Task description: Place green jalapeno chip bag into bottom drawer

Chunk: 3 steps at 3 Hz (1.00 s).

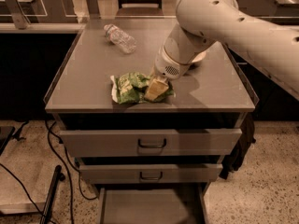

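Robot's gripper (pixel 155 88) sits on green jalapeno chip bag (pixel 128 87) atop cabinet top (pixel 84 73), grip state can't tell; bottom drawer (pixel 149 206) open below, bottle (pixel 120 38) at rear.

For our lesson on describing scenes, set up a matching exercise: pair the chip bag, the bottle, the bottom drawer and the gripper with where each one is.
Things:
1. green jalapeno chip bag
2. clear plastic bottle
3. bottom drawer
4. gripper

Places:
A. lying on its side, far left of the cabinet top
B. pulled out at the very bottom
C. crumpled near the cabinet top's front edge
D. down on the bag's right part

Pairs: 1-C, 2-A, 3-B, 4-D
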Each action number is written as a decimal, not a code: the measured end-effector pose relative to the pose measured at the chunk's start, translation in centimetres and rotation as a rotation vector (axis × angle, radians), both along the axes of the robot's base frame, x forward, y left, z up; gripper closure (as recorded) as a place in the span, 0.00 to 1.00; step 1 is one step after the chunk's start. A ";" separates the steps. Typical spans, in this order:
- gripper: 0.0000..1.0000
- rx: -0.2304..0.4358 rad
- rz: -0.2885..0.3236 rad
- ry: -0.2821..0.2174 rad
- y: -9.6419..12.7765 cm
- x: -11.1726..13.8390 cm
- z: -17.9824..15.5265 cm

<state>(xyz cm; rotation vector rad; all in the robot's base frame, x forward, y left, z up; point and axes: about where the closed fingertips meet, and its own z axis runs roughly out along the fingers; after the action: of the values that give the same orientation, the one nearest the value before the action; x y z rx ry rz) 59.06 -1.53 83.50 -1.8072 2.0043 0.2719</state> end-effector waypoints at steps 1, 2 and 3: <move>0.87 0.000 0.000 0.000 0.0 0.0 0.0; 1.00 0.000 0.000 0.000 0.0 0.0 0.0; 1.00 0.000 0.000 0.000 0.0 0.0 0.4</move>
<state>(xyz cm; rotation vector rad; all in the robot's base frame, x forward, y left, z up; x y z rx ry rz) 59.06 -1.52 83.91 -1.8073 2.0043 0.2719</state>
